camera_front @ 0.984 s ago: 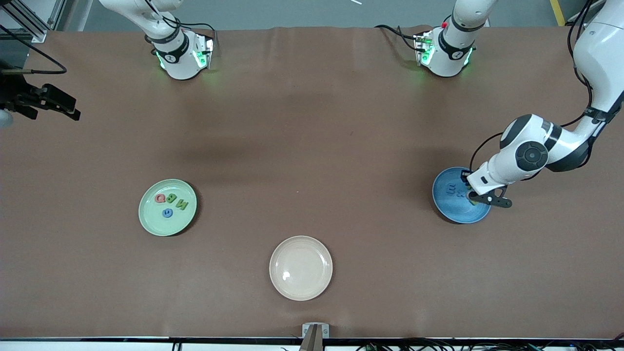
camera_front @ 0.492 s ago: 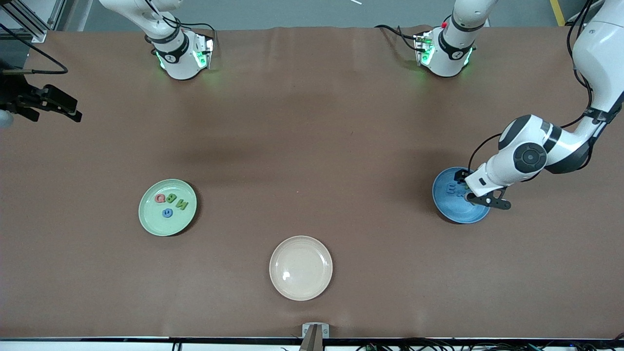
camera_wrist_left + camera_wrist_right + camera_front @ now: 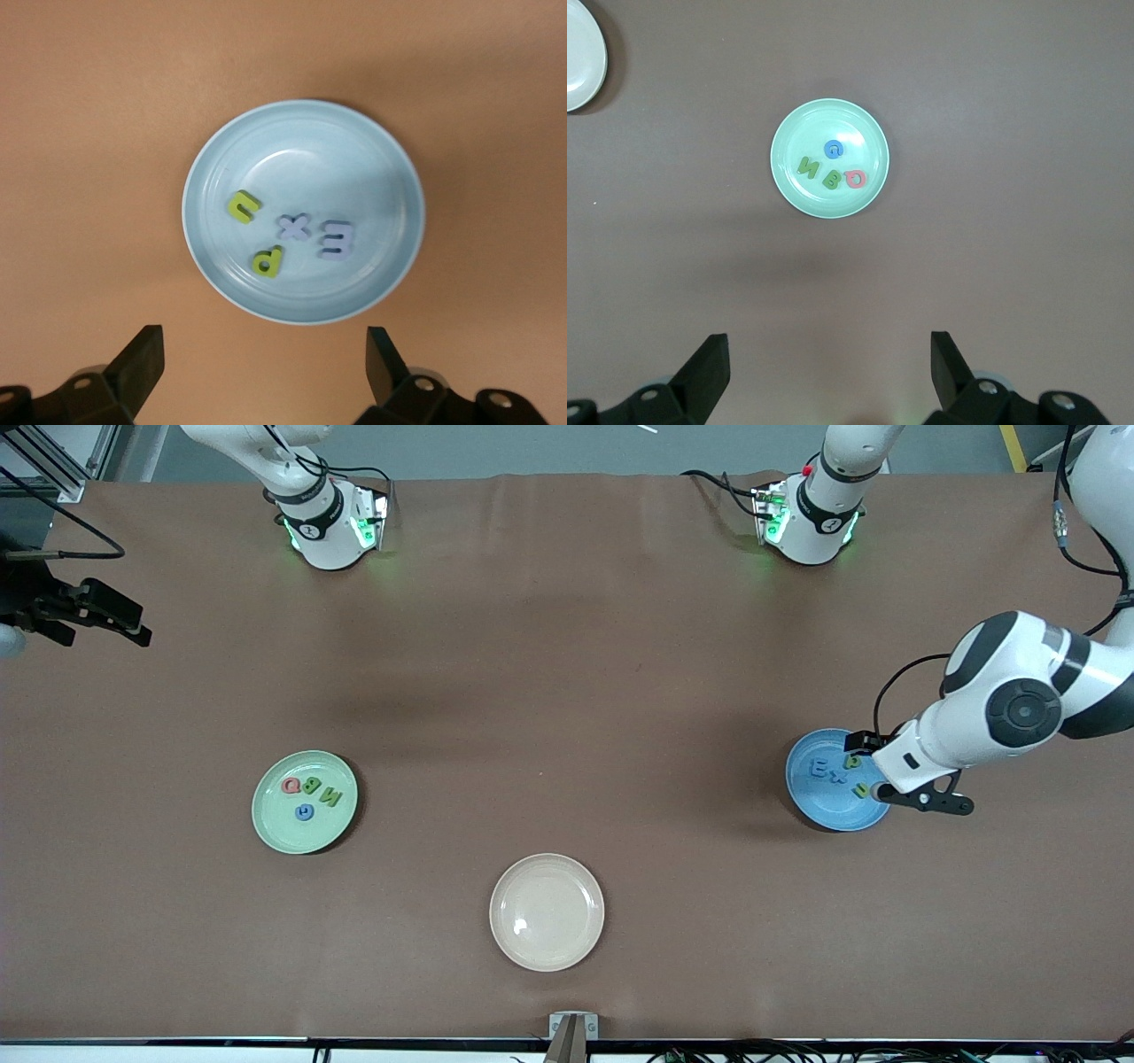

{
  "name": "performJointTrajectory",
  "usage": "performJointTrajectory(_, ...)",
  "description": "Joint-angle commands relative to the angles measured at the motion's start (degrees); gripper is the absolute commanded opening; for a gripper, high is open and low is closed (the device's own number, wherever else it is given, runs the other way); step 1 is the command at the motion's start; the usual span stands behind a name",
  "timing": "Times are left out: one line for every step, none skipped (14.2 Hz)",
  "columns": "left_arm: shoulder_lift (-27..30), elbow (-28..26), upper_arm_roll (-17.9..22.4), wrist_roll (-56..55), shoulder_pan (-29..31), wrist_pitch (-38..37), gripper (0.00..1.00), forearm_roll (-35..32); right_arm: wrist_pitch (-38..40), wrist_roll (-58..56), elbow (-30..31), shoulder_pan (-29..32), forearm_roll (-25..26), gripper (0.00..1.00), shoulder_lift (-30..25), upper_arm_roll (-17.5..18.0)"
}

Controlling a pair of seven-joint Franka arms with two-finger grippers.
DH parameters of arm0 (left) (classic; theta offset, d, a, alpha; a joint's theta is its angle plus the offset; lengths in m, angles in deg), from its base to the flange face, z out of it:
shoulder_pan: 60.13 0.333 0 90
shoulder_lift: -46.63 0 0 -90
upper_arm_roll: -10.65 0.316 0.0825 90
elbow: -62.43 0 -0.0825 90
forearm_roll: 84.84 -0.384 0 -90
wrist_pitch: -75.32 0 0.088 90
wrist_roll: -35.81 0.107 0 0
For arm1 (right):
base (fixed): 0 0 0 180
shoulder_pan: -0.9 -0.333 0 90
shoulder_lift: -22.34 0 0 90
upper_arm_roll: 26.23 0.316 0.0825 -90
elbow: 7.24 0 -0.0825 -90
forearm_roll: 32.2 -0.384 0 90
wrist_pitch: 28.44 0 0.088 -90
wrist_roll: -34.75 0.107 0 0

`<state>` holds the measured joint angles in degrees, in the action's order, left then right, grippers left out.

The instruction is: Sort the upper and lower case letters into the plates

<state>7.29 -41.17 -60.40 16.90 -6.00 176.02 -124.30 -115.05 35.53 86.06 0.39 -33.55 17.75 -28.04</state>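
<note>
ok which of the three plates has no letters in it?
The cream-beige plate, nearest the front camera. The mint green plate and the sky blue plate each hold four letters.

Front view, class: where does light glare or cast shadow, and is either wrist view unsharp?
Front view: a bright glare spot on the cream plate, green glow at both arm bases, soft shadows beside the plates. Left wrist view: blue plate and letters sharp. Right wrist view: green plate sharp, small.
</note>
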Motion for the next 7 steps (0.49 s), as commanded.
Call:
performJointTrajectory(5.5, 4.9, -0.1, 2.3, -0.6, -3.3, 1.0, 7.3, -0.4, -0.7, 1.5, -0.2, 0.0, 1.0, -1.5, -0.2)
performJointTrajectory(7.8, 6.1, 0.2, 4.4, -0.7, -3.3, 1.0, 10.1, -0.4, -0.8, 1.5, -0.2, 0.4, 1.0, -1.5, -0.2)
performJointTrajectory(10.7, 6.7, 0.5, 6.6, -0.6, -3.3, 1.0, 13.1, -0.4, -0.8, 1.5, -0.2, 0.9, 1.0, -1.5, -0.2)
performJointTrajectory(12.7, 7.4, 1.4, 8.4, -0.6, -3.3, 1.0, 16.3, -0.4, -0.8, 1.5, -0.3, 1.1, 1.0, -1.5, -0.2)
performJointTrajectory(15.0, 8.1, 2.6, 10.0, -0.6, -3.3, 1.0, 19.2, -0.3, -0.8, 1.5, -0.3, 1.1, 1.0, -1.5, -0.2)
performJointTrajectory(17.8, 8.2, 3.4, 11.8, -0.6, -3.3, 1.0, 21.3, -0.3, -0.8, 1.5, -0.3, 1.1, 1.0, -1.5, -0.2)
performJointTrajectory(20.8, 8.2, 4.1, 13.1, -0.6, -3.3, 1.0, 22.5, -0.3, -0.8, 1.5, -0.3, 1.1, 1.0, -1.5, -0.2)
